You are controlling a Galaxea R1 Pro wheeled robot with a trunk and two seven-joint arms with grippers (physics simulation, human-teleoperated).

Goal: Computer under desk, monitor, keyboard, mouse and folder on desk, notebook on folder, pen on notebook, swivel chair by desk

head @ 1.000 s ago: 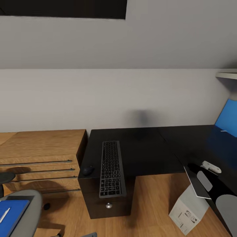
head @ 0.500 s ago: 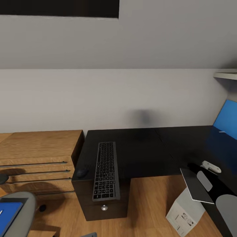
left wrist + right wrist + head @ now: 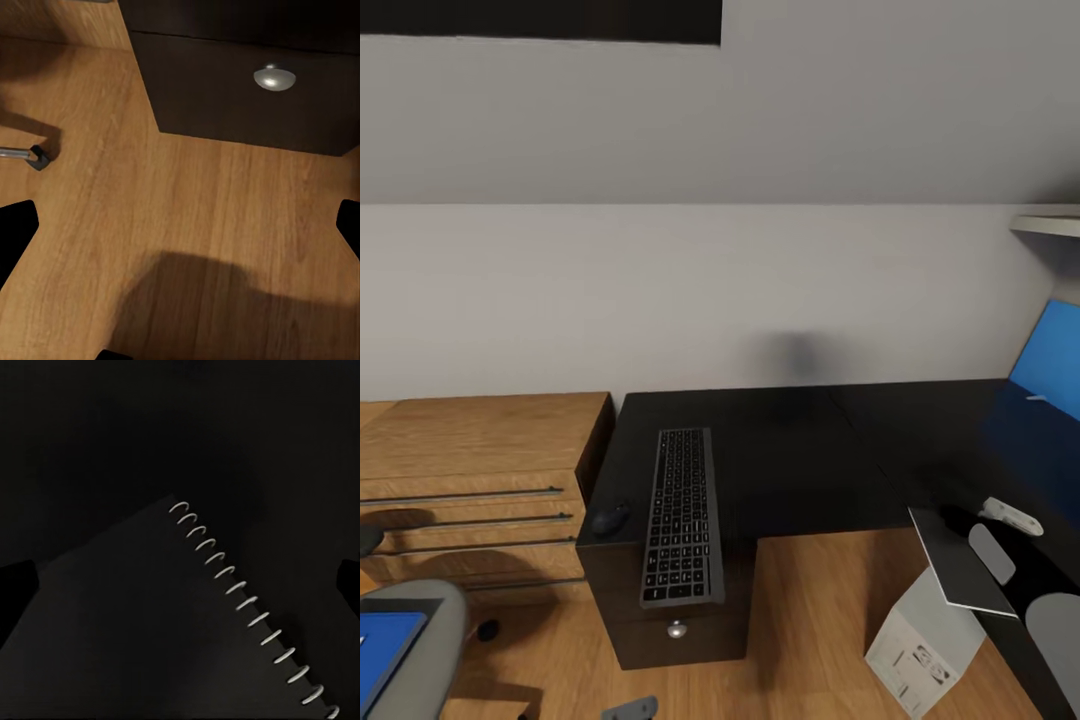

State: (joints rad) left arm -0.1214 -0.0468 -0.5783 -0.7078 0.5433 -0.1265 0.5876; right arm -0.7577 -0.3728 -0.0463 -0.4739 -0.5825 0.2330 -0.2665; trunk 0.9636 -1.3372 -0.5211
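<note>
I'm looking at a home study corner under a roof: the pale grey wall [image 3: 720, 290] slopes inward above a tall straight part. A black L-shaped desk [image 3: 800, 460] fills the corner, with a keyboard [image 3: 681, 515] and mouse [image 3: 610, 518] at its left end. An oak drawer unit [image 3: 470, 480] stands against the desk's left edge, a grey chair [image 3: 420, 640] nearby, all on a wood plank floor [image 3: 810, 620].

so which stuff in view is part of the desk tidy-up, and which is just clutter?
Job:
keyboard
mouse
desk
computer
notebook
folder
swivel chair

Lying about:
oak drawer unit
blue panel
</note>
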